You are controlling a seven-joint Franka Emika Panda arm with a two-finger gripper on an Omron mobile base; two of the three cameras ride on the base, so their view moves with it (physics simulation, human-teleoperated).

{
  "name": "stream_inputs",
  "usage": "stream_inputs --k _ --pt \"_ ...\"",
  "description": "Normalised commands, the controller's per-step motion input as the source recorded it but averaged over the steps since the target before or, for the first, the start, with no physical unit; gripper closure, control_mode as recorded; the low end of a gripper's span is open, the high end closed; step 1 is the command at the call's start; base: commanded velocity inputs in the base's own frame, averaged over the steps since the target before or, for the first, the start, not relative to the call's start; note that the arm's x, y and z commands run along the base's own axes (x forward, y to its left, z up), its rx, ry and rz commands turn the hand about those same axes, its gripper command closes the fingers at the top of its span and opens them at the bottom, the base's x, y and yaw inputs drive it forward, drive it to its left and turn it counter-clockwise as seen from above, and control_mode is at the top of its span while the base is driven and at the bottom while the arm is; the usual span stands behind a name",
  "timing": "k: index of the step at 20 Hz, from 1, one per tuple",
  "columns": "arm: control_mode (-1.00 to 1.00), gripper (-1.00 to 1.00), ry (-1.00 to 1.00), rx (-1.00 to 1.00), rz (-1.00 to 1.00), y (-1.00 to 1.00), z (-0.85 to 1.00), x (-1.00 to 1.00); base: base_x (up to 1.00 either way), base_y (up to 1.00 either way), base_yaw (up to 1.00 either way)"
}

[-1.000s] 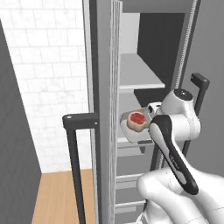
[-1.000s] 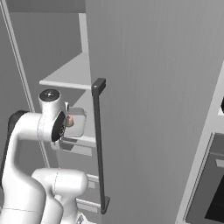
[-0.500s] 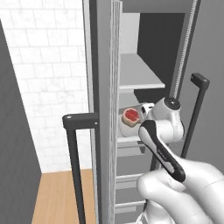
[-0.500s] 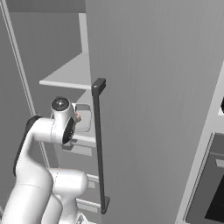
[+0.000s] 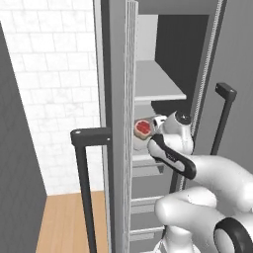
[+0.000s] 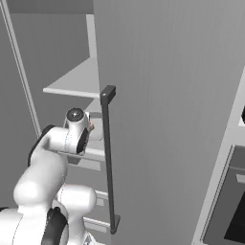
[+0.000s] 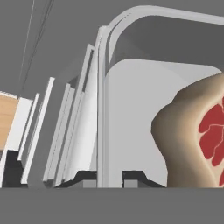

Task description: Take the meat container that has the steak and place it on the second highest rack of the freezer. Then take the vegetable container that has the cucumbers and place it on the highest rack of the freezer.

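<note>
The hand (image 7: 109,178) grips the meat container's (image 7: 144,131) rim (steak (image 5: 144,127) inside), just inside the freezer (image 5: 163,79), beside the door edge (image 5: 129,123).

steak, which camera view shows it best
The hand view: the steak sits close up in its clear meat container, red centre and tan rim plain. The left base view shows it small past the freezer door edge. In the right base view the arm hides nearly all of it.
</note>
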Motion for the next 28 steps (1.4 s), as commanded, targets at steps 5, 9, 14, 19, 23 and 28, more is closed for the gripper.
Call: stream_inputs --k 5,9,14,19,23,28 --pt "-1.00 1.00 0.00 0.00 0.00 0.05 -0.47 0.44 0.00 0.00 0.00" --pt "-1.00 1.00 -0.04 0.00 0.00 0.00 -0.14 0.41 0.00 0.00 0.00" --pt "-1.00 1.00 -0.03 0.00 0.00 0.03 -0.27 0.39 0.00 0.00 0.00" --pt "-1.00 1.00 -0.04 0.00 0.00 0.00 -0.09 0.43 0.00 0.00 0.00" --pt "-1.00 1.00 0.00 0.00 0.00 0.00 -0.01 0.52 0.00 0.00 0.00" --pt "-1.00 1.00 -0.03 0.00 0.00 0.00 -0.09 0.23 0.00 0.00 0.00"
